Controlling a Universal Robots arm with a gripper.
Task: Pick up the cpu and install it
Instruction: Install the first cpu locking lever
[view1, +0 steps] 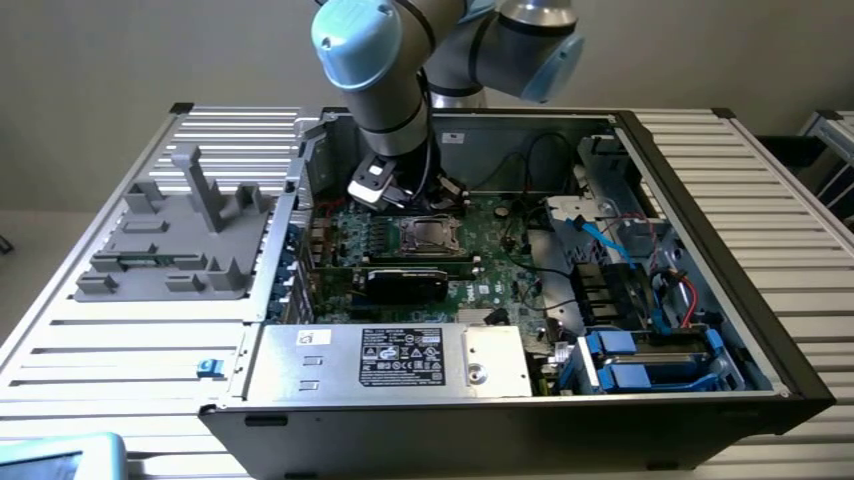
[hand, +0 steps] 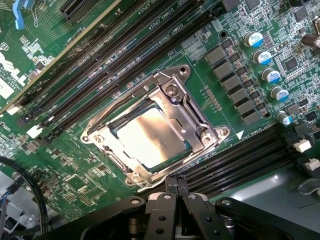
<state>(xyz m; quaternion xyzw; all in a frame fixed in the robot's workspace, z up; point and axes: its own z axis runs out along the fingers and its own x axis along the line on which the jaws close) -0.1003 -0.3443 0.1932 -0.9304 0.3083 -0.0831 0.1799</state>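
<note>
The cpu (hand: 145, 137), a flat square chip with a dull silver top, lies inside its socket on the green motherboard (hand: 210, 35). A shiny metal retention frame (hand: 195, 120) surrounds it. In the exterior view the cpu (view1: 426, 235) sits mid-board inside the open computer case (view1: 747, 300). My gripper (hand: 176, 186) is shut, its two black fingertips pressed together with nothing between them, hovering just off one edge of the socket frame. From outside, the gripper (view1: 384, 200) hangs over the board, slightly toward the exterior view's left of the socket.
A black graphics card (view1: 407, 282) lies just in front of the socket, and a silver power supply box (view1: 394, 358) fills the case's near side. Blue drive bays (view1: 641, 362) and cables sit at the exterior view's right. A grey fixture (view1: 180, 240) stands outside the case on the slatted table.
</note>
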